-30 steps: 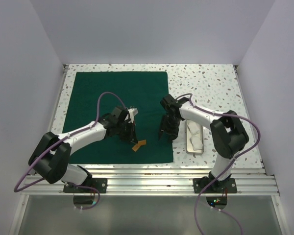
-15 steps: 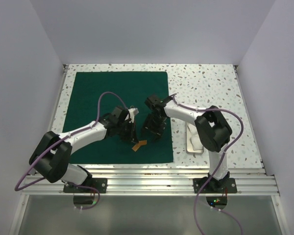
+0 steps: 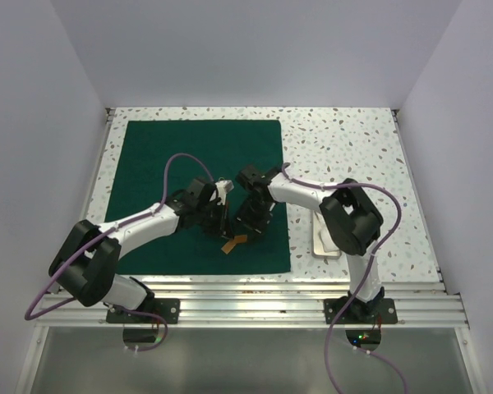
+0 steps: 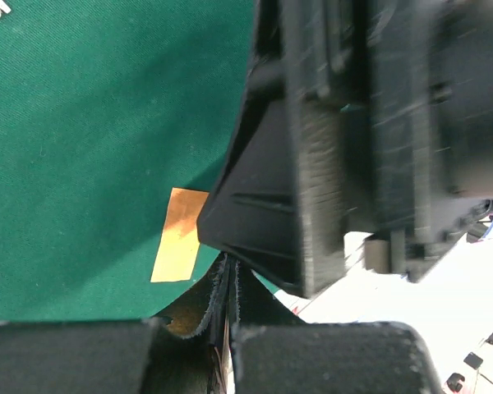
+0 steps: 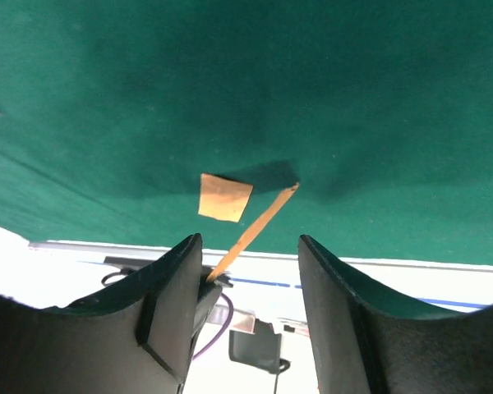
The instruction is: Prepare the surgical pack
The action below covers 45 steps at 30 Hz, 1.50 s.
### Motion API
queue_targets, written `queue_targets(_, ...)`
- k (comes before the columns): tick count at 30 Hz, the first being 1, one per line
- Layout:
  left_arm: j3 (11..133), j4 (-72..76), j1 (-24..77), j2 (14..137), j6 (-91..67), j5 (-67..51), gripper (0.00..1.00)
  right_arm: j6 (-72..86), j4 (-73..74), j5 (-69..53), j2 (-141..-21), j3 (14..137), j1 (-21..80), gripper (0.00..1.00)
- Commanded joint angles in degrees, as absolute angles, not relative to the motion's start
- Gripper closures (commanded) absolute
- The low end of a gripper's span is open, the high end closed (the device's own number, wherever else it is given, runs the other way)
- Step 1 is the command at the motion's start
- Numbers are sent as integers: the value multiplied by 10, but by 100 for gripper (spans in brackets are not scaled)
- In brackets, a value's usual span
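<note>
Largely, right tool (image 3: 253,226) hides left tool (image 3: 221,224) (pinched closed) — orange strip (image 5: 259,225) half-seen.

We list the drape (image 3: 172,156): plain matte dark green, unpatterned. We list the tabletop (image 3: 345,144): white, speckled with dark and brownish flecks. We list the tape strip (image 5: 224,198): plain orange-tan. Tray (image 3: 319,244): silver. We enter the left arm (image 3: 140,226) and right arm (image 3: 300,190): white shells, black joints. Cables (image 3: 181,156): purple. Walls (image 3: 255,49): pale, plain.
</note>
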State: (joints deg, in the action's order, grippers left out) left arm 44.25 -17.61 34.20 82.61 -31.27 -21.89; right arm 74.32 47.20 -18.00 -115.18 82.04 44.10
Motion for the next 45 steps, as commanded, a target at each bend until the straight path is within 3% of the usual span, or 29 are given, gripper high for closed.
queue_targets(1, 443, -154, 345, 819, -308, -230, 100, 777, 468, -201, -1168, 824, 453, 48)
queue_targets(6, 436, -149, 345, 817, -308, -233, 100, 784, 461, -207, -1172, 810, 455, 61)
queue_targets(13, 434, -164, 345, 788, -306, -227, 100, 764, 481, -193, -1165, 815, 454, 91)
queue_targets(16, 436, -193, 345, 743, -301, -197, 81, 735, 499, -185, -1157, 826, 454, 99)
queue_targets(19, 439, -224, 338, 701, -293, -168, 74, 703, 506, -164, -1138, 827, 447, 100)
queue_targets(26, 433, -247, 330, 698, -294, -163, 70, 651, 510, -147, -1093, 818, 429, 100)
queue_targets(30, 439, -246, 330, 730, -288, -167, 57, 537, 549, -52, -1030, 824, 401, 100)
queue_targets(32, 446, -253, 330, 753, -273, -165, 47, 477, 553, -33, -981, 791, 365, 100)
queue_targets(34, 453, -259, 330, 765, -264, -164, 44, 434, 560, -26, -954, 747, 312, 100)
queue_targets(36, 462, -265, 330, 784, -258, -157, 43, 371, 581, -8, -925, 725, 270, 100)
queue_targets(41, 489, -296, 330, 830, -249, -141, 42, 293, 661, 172, -913, 718, 233, 100)
queue_targets(45, 498, -300, 330, 841, -250, -130, 40, 276, 668, 216, -945, 729, 227, 100)
